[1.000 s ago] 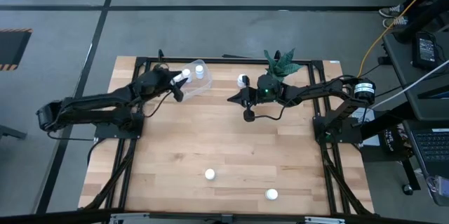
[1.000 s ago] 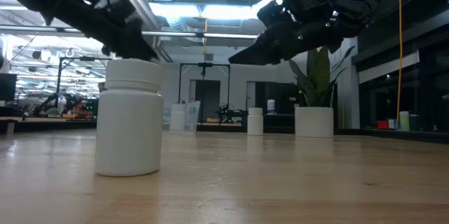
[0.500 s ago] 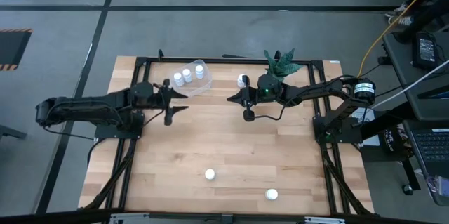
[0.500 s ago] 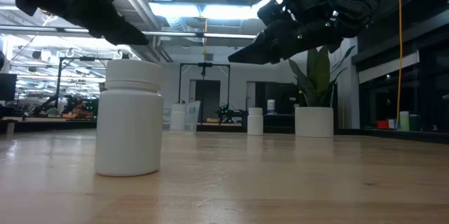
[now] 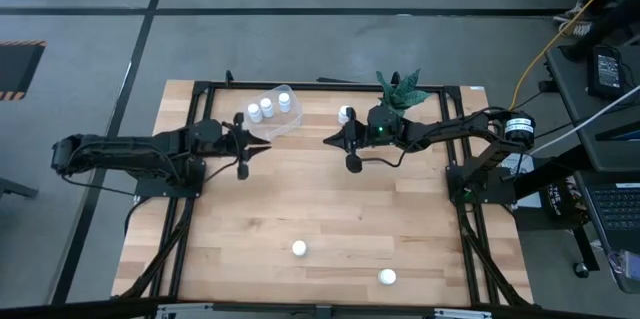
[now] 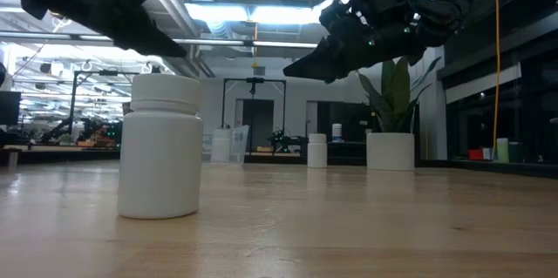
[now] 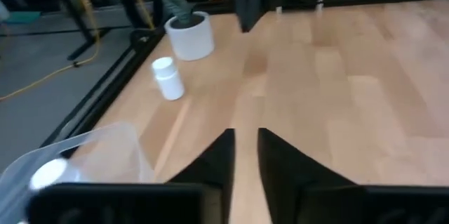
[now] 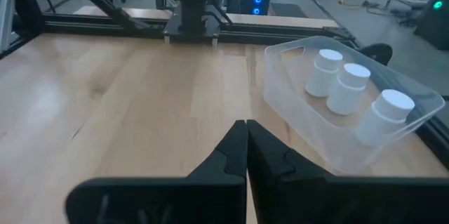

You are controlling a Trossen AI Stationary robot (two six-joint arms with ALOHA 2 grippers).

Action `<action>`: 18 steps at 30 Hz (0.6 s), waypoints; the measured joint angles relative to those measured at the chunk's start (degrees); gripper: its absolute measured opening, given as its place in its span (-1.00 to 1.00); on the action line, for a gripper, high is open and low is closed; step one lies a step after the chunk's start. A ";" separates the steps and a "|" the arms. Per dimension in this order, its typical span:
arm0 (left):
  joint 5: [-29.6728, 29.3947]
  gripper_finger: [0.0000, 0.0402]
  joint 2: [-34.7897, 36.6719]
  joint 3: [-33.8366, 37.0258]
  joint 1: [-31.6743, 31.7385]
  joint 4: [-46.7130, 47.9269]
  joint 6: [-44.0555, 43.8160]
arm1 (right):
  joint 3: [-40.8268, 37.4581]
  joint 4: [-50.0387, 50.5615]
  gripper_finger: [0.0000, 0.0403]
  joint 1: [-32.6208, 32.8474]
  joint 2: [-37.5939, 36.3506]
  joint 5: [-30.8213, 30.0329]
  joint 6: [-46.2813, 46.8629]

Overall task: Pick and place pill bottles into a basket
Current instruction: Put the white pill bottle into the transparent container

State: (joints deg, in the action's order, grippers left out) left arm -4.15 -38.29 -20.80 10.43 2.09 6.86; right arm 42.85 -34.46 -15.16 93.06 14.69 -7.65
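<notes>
- the basket (image 5: 272, 114) sits at the far edge of the desk (image 5: 330, 209) and holds three pill bottles (image 8: 349, 87) standing in a row.
- three more bottles are outside the basket: one (image 5: 346, 114) off to its right, just beside the plant pot (image 7: 191, 36), and two well away from the basket at the desk's near side (image 5: 299, 248) (image 5: 387, 277).
- the left pincer (image 5: 243, 149) hangs just in front of the basket, on its near side; its fingers (image 7: 214, 164) stand a narrow gap apart with nothing between them.
- the right pincer (image 5: 352, 151) hovers to the right of the basket, near the pot, jaws pressed together and empty.
- risk: the bottle by the pot has the pot and its leaves (image 5: 400, 89) right next to it, so a wide approach could likely nudge the pot or tip the bottle.
- risk: the left pincer is so near the basket's wall that a careless swing could probably push the light tub or topple the bottles inside.
- risk: both arms work close to the basket; reaching together could make them meet.
- the two near bottles look free of obstacles, but they are a long reach from the basket.
</notes>
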 joint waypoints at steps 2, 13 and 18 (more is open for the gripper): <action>2.85 -0.89 -0.47 0.00 0.00 -0.65 0.34 | 0.00 0.00 -0.99 0.17 0.00 0.01 0.08; 5.53 -0.99 -5.74 0.00 0.00 -6.79 1.67 | 0.00 1.38 -0.99 5.10 0.00 7.74 -3.23; 5.63 -0.99 -8.50 0.00 0.01 -8.89 3.49 | 0.02 8.68 -0.99 9.12 -1.84 12.58 -4.47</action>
State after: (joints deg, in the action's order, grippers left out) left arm 1.48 -46.79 -20.80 10.44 -6.79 10.35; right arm 42.87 -25.78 -6.04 91.21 27.27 -12.13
